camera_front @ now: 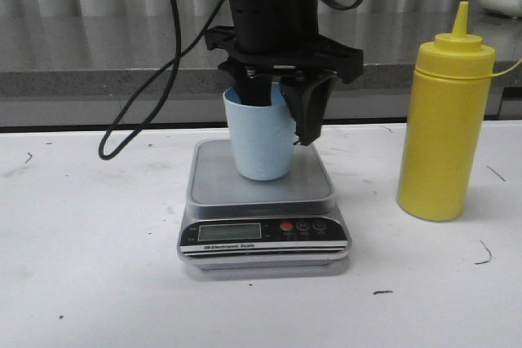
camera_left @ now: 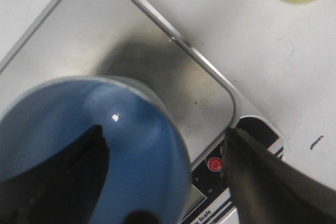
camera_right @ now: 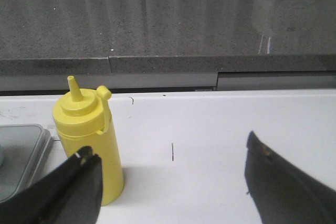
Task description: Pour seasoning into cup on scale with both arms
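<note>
- Cup [camera_front: 259, 140], one: pale blue plastic tumbler, smooth, no handle, tapering toward the base. It stands upright on the steel platform of the scale; the left wrist view shows nothing in it but a small highlight on the bottom.
- Scale [camera_front: 265, 218], one: flat, silver-grey, with a square brushed-steel platform with rounded corners, a black front panel, an LCD display, one red button and two dark ones. It sits on the surface near the middle of the front view.
- Seasoning [camera_front: 444, 120], one: tall yellow plastic squeeze bottle, cylindrical, matte, with a pointed nozzle and a small cap hanging by a tether. It stands upright on the surface, well apart from the scale on the robot's right, taller than the cup.
- Left end effector [camera_front: 281, 116], one: black and angular, hanging over the cup. One finger reaches down inside the cup and the other hangs outside the wall on the robot's right, so the jaws straddle the rim; whether they press on it cannot be told.
- Right end effector [camera_right: 168, 187], one: two dark fingers spread wide apart, holding nothing, with the seasoning standing some way beyond one finger.
- Surface [camera_front: 90, 266], one: white, flat, with small dark scuffs.
</note>
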{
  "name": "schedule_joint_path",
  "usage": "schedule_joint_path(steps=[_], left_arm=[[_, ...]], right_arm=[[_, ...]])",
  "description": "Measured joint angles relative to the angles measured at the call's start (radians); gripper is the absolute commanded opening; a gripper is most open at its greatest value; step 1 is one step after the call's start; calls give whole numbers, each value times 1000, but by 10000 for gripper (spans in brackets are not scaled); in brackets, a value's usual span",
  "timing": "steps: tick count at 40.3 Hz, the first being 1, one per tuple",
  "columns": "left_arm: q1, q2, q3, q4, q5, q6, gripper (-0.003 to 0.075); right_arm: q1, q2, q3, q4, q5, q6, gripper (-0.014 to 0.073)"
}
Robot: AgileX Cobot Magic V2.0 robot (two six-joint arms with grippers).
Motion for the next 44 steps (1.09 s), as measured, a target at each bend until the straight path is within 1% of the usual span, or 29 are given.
schedule_joint_path(steps=[4,7,10,12,13,15,16,18,19,38,44], left_arm=[[0,0,-33,0,32,0,470],[0,0,-63,4,46,0,404],[0,0,-83,9,50,0,303],[0,-5,-87,10,50,0,211],[0,-8,-87,12,51,0,188],[0,-12,-87,12,53,0,98],[0,-16,-87,14,55,0,76],[0,-21,-87,14,59,0,-4],[0,-27,-87,14,61,0,-22],[4,-107,-81,17,67,0,-20],[46,-175,-6,17,67,-4,-20]], right_arm=[[0,0,0,0,0,0,580],[0,0,0,0,0,0,580],[0,0,0,0,0,0,580],[0,0,0,0,0,0,580],[0,0,0,0,0,0,580],[0,0,0,0,0,0,580],[0,0,0,0,0,0,580],[0,0,0,0,0,0,580],[0,0,0,0,0,0,580],[0,0,0,0,0,0,580],[0,0,0,0,0,0,580]])
